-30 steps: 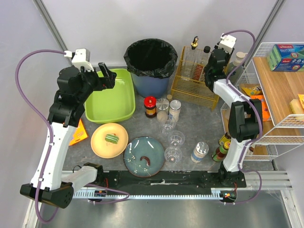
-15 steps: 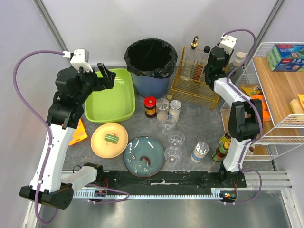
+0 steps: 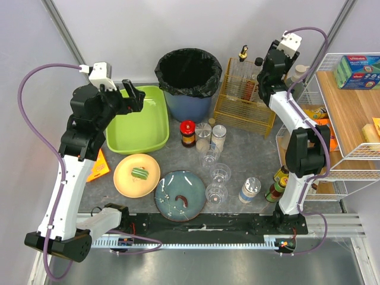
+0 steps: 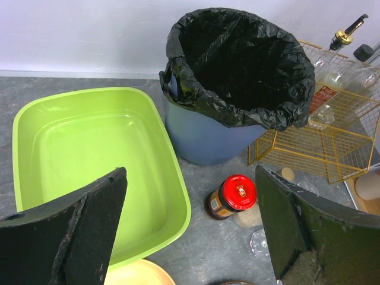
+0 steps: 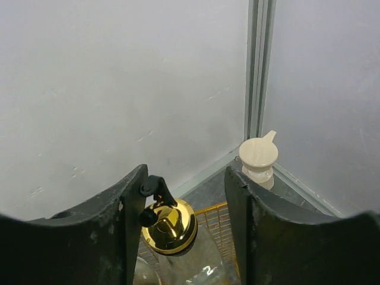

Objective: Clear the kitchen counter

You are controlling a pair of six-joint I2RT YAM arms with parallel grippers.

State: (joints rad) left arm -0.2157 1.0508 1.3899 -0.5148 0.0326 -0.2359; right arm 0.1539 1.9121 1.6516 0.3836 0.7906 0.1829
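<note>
Left wrist: left hand [image 4: 191,172] spread apart, kitchen counter [image 4: 47,86] below it.

two plates [image 3: 126,179] [image 3: 171,185], three glasses [image 3: 209,157] [image 3: 220,173] [image 3: 216,193] (clear), one bin [image 3: 187,108], one tub [image 3: 136,127]

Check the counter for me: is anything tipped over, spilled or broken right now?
Nothing stands out. The glasses and the red-lidded jar stand upright, and no spill shows on the kitchen counter. Only scraps lie on the yellow plate and blue plate.
</note>
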